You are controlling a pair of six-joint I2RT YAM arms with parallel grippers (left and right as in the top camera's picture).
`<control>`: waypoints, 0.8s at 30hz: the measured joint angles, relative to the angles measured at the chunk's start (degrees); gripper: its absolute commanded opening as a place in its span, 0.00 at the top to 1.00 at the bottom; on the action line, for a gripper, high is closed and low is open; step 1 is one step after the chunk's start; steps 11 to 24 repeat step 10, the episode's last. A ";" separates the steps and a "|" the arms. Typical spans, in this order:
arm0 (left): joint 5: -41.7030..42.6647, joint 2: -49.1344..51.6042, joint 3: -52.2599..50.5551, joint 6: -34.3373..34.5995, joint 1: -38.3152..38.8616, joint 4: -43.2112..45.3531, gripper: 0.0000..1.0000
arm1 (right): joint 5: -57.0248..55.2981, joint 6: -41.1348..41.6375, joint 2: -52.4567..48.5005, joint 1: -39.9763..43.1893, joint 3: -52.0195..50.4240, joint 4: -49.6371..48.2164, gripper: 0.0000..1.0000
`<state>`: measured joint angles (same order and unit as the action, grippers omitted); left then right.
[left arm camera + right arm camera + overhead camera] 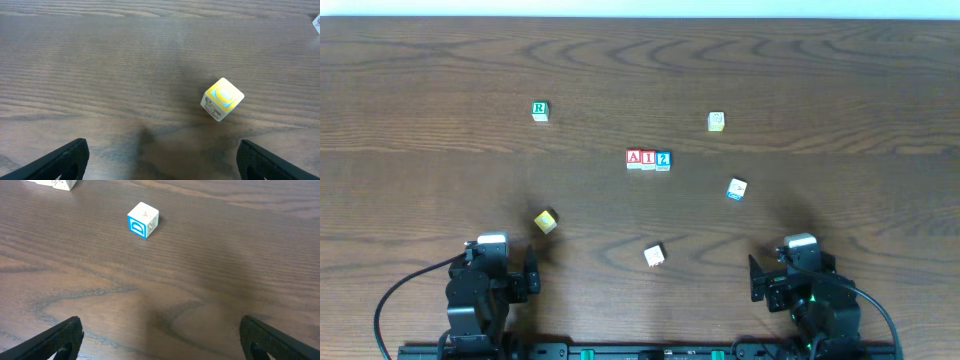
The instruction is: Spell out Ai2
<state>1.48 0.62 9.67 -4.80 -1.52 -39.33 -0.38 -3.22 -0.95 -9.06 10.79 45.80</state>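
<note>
Lying side by side near the middle of the overhead frame, the red "A" cube [634, 158], the red "I" cube [648, 159] and the blue "2" cube [663, 160] made one short row on the counter [420, 180]. They read A, I, 2 from left to right and seemed to touch each other.

The left hand [500, 268] was at the lower left of the frame, its jaws spread wide and holding nothing. The row lay up and to the right of it, well apart. The right hand [798, 272] was at the lower right, also spread wide and empty, and the row lay up and to the left of it, well apart too.

A yellow cube [546, 221] sat near the left hand. In the left wrist view it lay right of the middle, beyond the dark fingers [70, 157] and not touching them. A white cube with a blue mark [737, 189] lay between the right hand and the row, and in the right wrist view it appeared in the upper part, far from the fingers [65, 340]. A green "R" cube [540, 111] sat at the upper left, a pale cube [716, 121] up and right of the row, and another white cube [655, 255] below the row.
</note>
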 measured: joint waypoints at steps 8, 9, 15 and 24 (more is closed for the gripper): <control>0.00 0.00 0.00 0.00 0.00 0.00 0.05 | 0.00 0.00 0.00 0.00 0.00 0.00 0.01; 0.00 0.00 0.00 0.00 0.02 0.00 0.05 | 0.00 0.00 0.00 0.00 0.00 0.00 0.01; 0.00 0.00 0.00 0.00 0.00 0.00 0.05 | 0.00 0.00 0.00 0.00 0.00 0.00 0.01; 0.00 0.00 0.00 0.00 0.00 0.00 0.05 | 0.00 0.00 0.00 0.00 0.00 0.00 0.01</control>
